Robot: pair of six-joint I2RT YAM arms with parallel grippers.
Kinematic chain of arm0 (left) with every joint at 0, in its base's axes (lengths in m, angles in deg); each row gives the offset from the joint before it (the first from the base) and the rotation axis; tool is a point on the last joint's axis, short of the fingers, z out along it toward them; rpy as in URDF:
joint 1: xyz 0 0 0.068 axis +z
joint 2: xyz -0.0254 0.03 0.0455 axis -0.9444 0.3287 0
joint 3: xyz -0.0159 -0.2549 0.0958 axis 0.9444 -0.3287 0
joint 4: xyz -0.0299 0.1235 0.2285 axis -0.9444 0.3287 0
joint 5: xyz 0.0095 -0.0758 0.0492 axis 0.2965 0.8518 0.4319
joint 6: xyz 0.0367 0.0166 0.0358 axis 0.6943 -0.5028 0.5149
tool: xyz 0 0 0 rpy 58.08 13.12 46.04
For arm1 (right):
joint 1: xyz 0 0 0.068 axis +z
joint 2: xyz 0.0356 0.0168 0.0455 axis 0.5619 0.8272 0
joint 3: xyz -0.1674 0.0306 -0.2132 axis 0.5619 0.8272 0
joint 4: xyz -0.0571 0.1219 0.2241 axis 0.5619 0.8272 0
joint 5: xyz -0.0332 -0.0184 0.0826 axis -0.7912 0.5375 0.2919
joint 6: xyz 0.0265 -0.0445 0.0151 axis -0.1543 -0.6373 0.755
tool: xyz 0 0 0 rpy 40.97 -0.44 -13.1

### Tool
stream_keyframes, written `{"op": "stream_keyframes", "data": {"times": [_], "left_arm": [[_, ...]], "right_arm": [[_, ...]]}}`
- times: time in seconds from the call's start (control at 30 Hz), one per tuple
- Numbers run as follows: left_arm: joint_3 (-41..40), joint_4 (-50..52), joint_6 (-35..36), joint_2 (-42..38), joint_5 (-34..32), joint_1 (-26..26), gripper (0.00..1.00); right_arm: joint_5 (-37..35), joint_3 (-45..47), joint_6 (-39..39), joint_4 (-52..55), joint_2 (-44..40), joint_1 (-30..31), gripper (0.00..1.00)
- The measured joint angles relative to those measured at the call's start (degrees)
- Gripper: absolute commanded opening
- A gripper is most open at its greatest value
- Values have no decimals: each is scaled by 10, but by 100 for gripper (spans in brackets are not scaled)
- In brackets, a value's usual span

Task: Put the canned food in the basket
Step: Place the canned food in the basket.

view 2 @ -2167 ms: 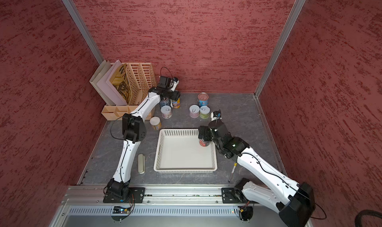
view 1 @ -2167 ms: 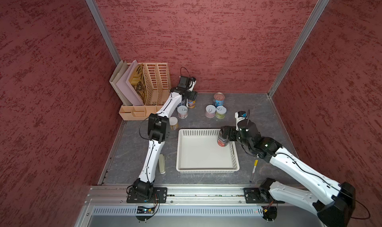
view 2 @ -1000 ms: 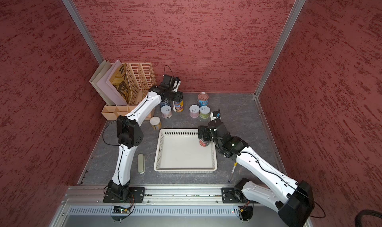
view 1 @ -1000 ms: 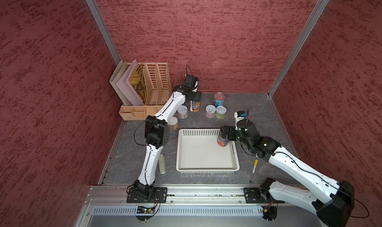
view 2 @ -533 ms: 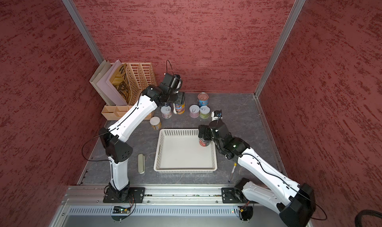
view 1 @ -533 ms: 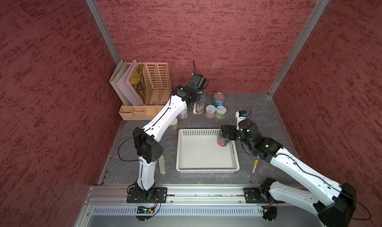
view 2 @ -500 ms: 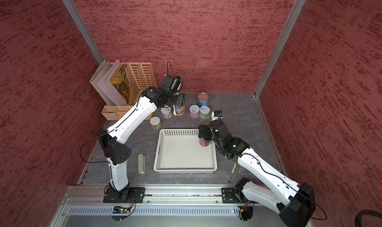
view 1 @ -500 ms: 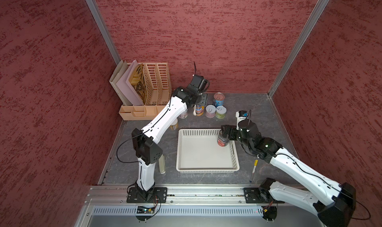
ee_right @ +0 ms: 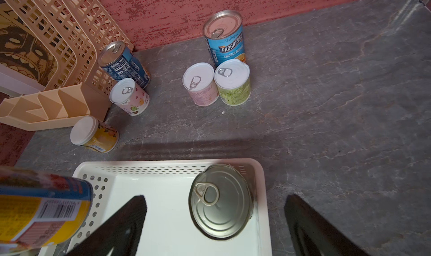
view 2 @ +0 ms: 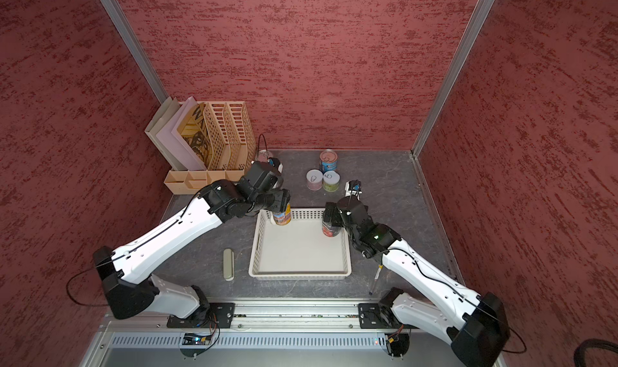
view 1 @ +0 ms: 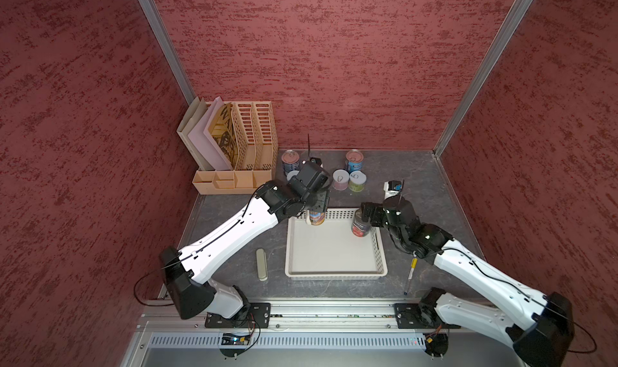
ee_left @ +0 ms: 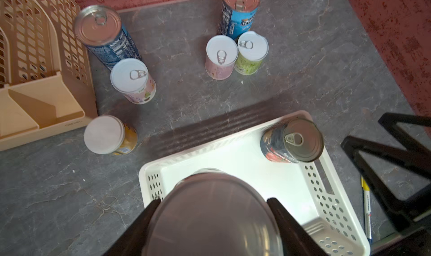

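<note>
My left gripper (ee_left: 213, 210) is shut on a tall can with a blue, yellow and red label (view 1: 316, 216), hanging over the far left corner of the white basket (view 1: 336, 275). A red-labelled can (ee_right: 220, 201) stands in the basket's far right corner. My right gripper (ee_right: 214, 219) is open above it, its fingers (ee_right: 121, 224) wide on either side and not touching it. Behind the basket, on the table, stand two blue cans (ee_left: 105, 36) (ee_left: 240, 9), a pink tin (ee_left: 220, 56), a green tin (ee_left: 251, 51), a floral tin (ee_left: 133, 79) and a yellow-orange can (ee_left: 109, 134).
A tan slotted file organizer (view 1: 244, 138) with folders fills the back left corner. A flat beige case (view 1: 262, 264) lies left of the basket and a pen (view 1: 410, 275) lies right of it. Red walls close in three sides.
My left arm has lifted the can from the back by the organizer and carried it forward over the basket's far left corner. The right arm has stayed over the red can.
</note>
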Motion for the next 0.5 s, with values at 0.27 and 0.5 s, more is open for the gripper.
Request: {"op": "stream_keyframes", "data": {"times": [0.27, 0.5], "left_arm": [[-118, -78, -1, -24, 2, 1, 15], [-162, -145, -2, -23, -5, 3, 14]], "right_arm": [[-2, 0, 0, -14, 25, 0, 98], [-2, 0, 0, -16, 48, 0, 98]]}}
